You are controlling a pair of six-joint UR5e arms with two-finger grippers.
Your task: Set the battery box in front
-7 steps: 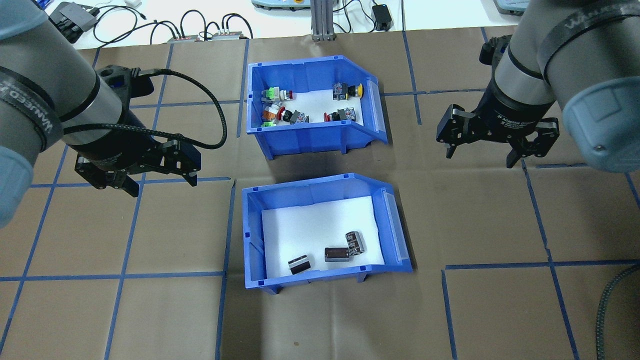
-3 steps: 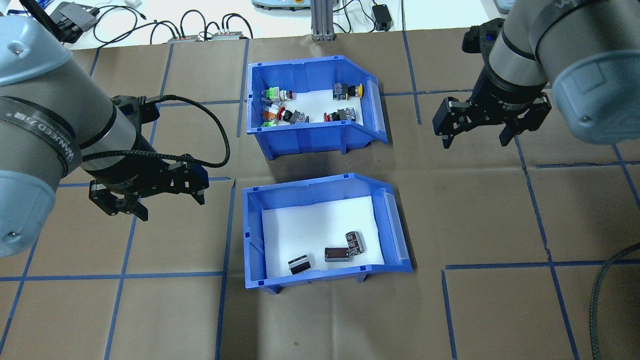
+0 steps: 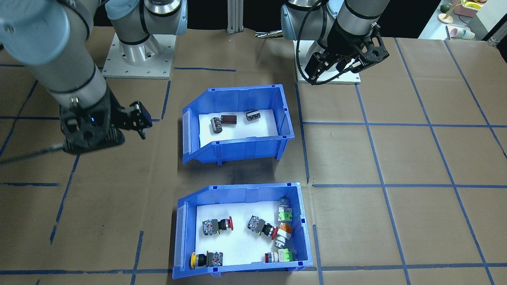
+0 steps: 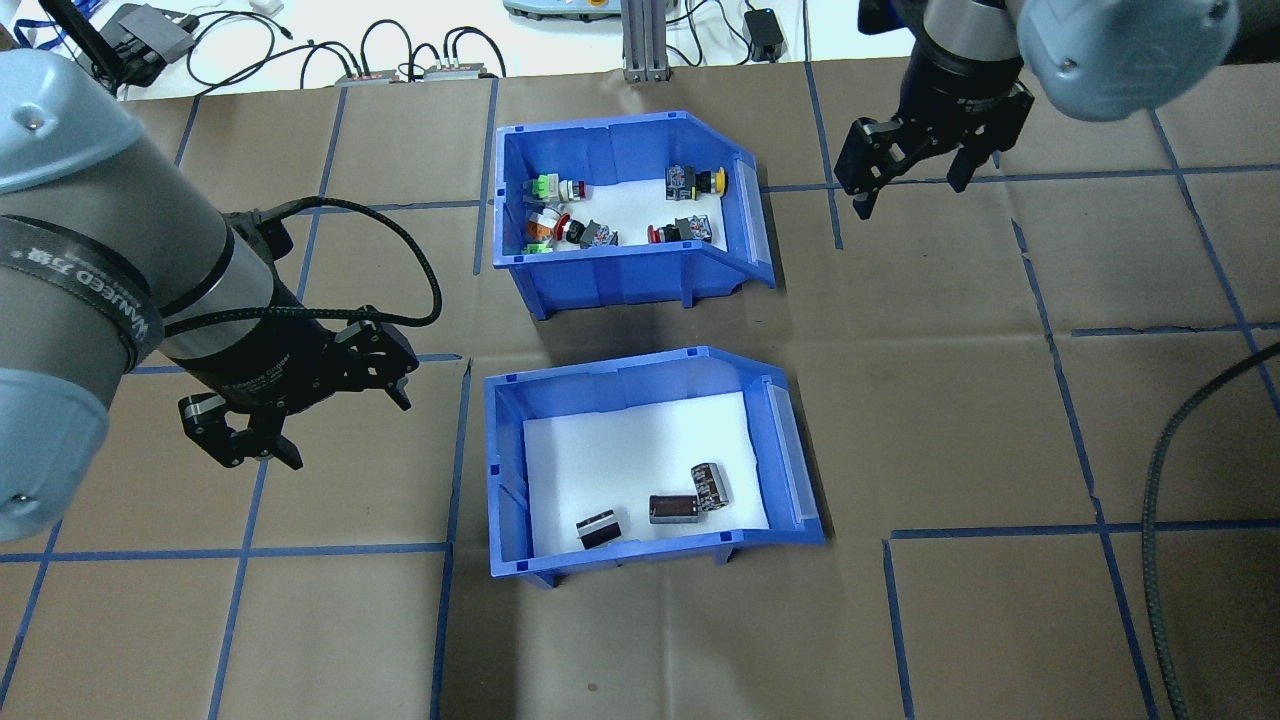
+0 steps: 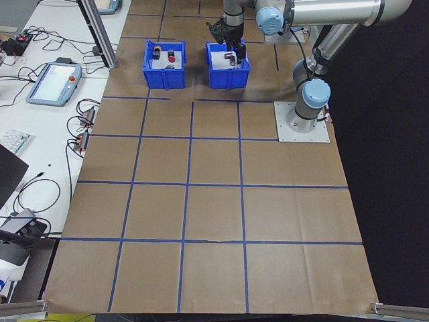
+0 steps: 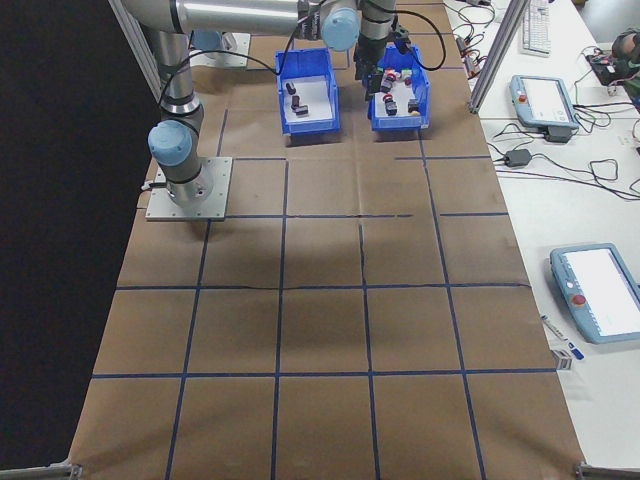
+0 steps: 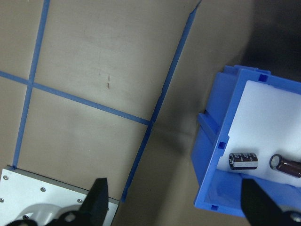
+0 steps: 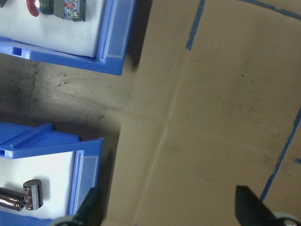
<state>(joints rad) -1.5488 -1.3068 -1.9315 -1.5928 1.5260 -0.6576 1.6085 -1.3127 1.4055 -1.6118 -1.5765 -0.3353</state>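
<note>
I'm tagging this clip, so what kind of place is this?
Probably a robotics lab or test cell: a paper-covered table gridded with blue tape, two blue bins of parts, the battery box and the switch bin, and teach pendants with cables alongside.

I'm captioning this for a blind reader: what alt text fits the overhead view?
Two blue bins sit mid-table: the battery box nearer the robot, the switch bin beyond it. The open left gripper hovers left of the battery box; the open right gripper hovers right of the switch bin.

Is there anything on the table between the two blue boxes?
No. Between the battery box and the switch box there is only bare brown paper with a dark shadow on it. The overhead view shows this best.
</note>
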